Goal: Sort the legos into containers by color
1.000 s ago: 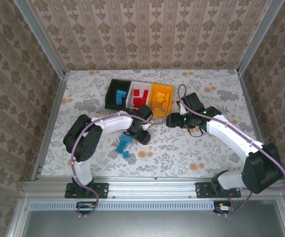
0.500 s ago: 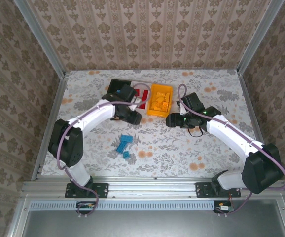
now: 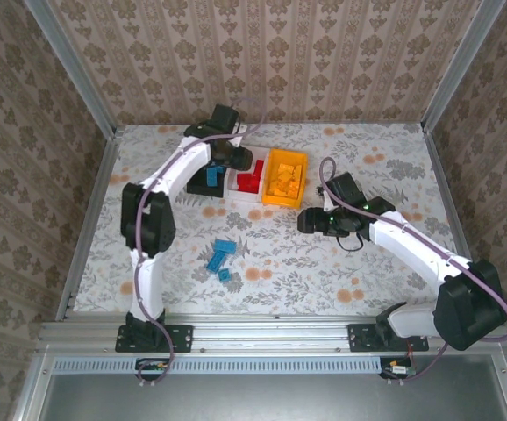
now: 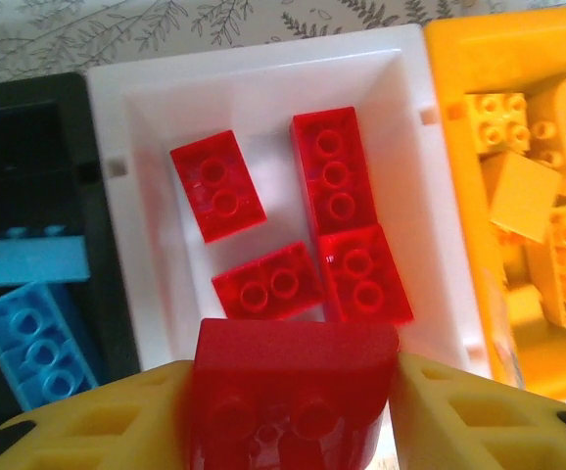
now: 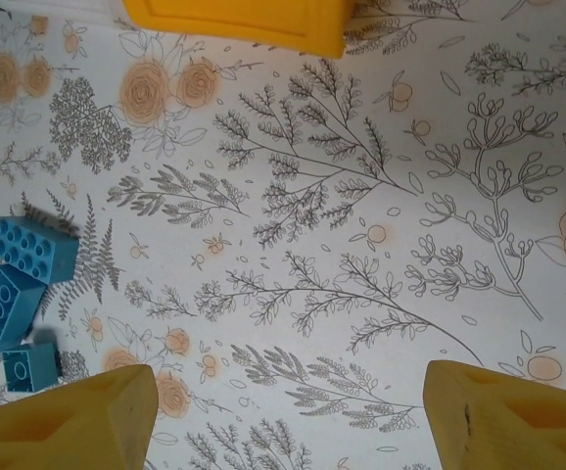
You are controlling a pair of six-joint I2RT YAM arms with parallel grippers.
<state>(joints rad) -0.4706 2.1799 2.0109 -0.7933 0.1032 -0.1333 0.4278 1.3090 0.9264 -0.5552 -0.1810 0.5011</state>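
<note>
We note the left end effector (image 4: 298, 416) clamped on a red lego (image 4: 293, 377) above the white container (image 4: 151, 108). The right end effector (image 5: 288, 411) stands apart over the table (image 5: 381, 225), near blue legos (image 5: 19, 284).

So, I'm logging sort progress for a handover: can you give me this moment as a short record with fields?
left end effector: shut on red brick, over the white bin
white bin contents: four red bricks
black bin: blue bricks
orange-yellow bin: yellow bricks
right end effector: open, empty, over the table
unsorted: loose blue bricks on the table
</note>
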